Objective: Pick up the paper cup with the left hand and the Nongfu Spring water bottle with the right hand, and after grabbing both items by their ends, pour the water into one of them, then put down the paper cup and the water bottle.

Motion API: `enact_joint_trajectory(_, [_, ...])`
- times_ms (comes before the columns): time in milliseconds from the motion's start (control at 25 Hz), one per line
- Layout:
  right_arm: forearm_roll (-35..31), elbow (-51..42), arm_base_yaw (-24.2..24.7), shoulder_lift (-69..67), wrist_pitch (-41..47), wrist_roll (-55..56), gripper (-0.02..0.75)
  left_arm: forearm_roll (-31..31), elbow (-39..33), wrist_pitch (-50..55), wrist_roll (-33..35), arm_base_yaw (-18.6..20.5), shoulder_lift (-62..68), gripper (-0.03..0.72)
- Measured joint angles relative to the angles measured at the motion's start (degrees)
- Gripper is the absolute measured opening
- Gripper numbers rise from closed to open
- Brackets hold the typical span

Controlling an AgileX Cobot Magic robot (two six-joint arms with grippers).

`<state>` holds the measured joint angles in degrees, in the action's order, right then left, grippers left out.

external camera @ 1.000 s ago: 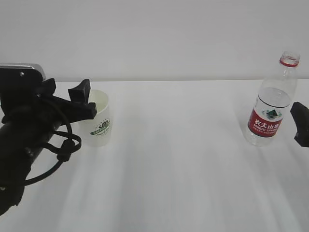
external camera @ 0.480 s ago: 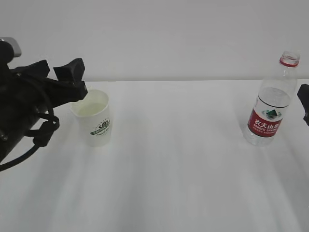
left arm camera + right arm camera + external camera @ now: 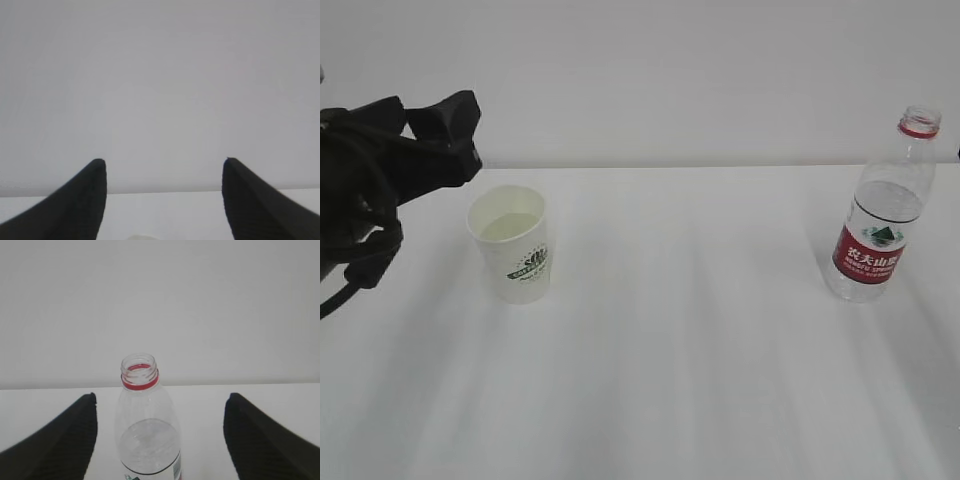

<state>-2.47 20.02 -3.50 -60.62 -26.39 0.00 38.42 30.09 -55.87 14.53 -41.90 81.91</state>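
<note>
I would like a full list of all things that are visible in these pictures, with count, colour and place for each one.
paper cup: one, white with a green-and-black logo, upright on the left part of the table, nothing touching it.
water: clear liquid inside the Nongfu Spring water bottle.
Nongfu Spring water bottle: one, clear with red label and red neck ring, no cap, upright on the right part of the table.
table: one, white, under both items.
wall: pale grey, behind the table.
left hand: one, black, above and left of the cup, jaws open and empty.
right hand: one, black, seen only in the right wrist view, jaws open on either side of the bottle, apart from it.
</note>
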Motion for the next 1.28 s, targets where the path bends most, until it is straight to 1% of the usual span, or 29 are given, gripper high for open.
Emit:
enact_joint_trajectory(120, [0.0, 1.5, 0.0, 1.6, 2.7, -0.4, 0.593, 0.0, 0.0, 0.0, 1.5, 0.0, -0.9, 0.522])
enact_joint_trajectory(320, [0.0, 4.0, 0.0, 2.9, 7.0, -0.6, 0.592, -0.1, 0.1, 1.8, 1.9, 0.0, -2.9, 0.517])
enact_joint_trajectory(400, [0.0, 5.6, 0.0, 2.9, 9.6, -0.6, 0.592, -0.6, 1.1, 5.2, 1.9, 0.4, -3.4, 0.517])
enact_joint_trajectory(560, [0.0, 8.0, 0.0, 2.9, 13.8, -0.7, 0.592, -4.1, 4.6, 13.2, 1.9, 2.1, -4.1, 0.516])
enact_joint_trajectory(680, [0.0, 9.3, 0.0, 3.4, 16.2, -0.7, 0.592, -5.6, 7.6, 18.7, 1.9, 2.9, -4.5, 0.516])
enact_joint_trajectory(1000, [1.8, 12.3, 0.0, 9.6, 23.1, -0.8, 0.592, -6.5, 12.8, 30.3, 1.9, 5.1, -5.1, 0.514])
enact_joint_trajectory(1280, [1.9, 15.4, 0.0, 13.7, 31.0, -0.8, 0.592, -8.3, 13.4, 34.3, 1.9, 5.8, -7.4, 0.499])
